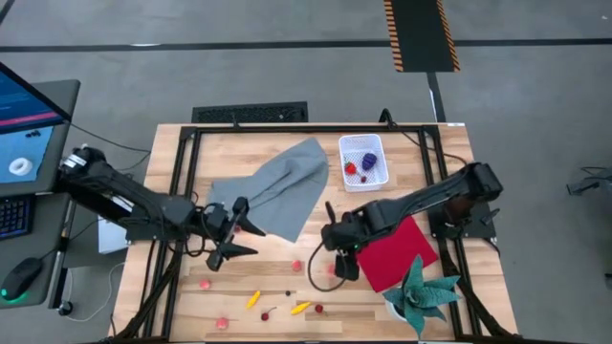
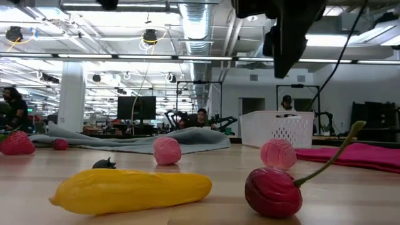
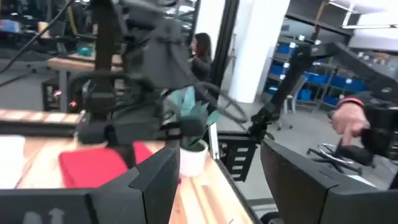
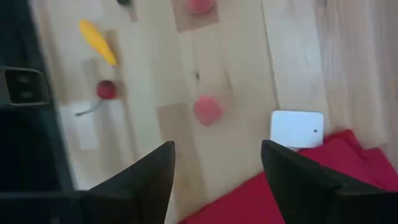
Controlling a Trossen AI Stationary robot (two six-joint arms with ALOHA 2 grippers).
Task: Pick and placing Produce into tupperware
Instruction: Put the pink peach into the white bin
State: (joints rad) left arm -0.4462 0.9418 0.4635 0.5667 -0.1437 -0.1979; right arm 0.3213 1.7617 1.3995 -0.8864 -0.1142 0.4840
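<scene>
The white tub (image 1: pixel 363 161) stands at the far right of the table and holds a purple grape bunch (image 1: pixel 369 161) and red berries (image 1: pixel 351 169). Loose produce lies near the front edge: pink berries (image 1: pixel 296 266), yellow pieces (image 1: pixel 252 299) and cherries (image 1: pixel 318 308). My right gripper (image 1: pixel 335 256) is open above the table and points down over a pink berry (image 4: pixel 207 110), clear of it. My left gripper (image 1: pixel 256 241) is open and empty by the grey cloth (image 1: pixel 282 191), above the table. In the low view, a yellow piece (image 2: pixel 131 189) and a cherry (image 2: pixel 273 192) lie nearest.
A red cloth (image 1: pixel 397 250) lies under the right arm, with a small white square thing (image 4: pixel 297 129) at its edge. A potted toy plant (image 1: pixel 421 291) stands at the near right corner. A black frame (image 1: pixel 182 191) borders the table. A person's hand (image 3: pixel 348 115) shows beyond the table.
</scene>
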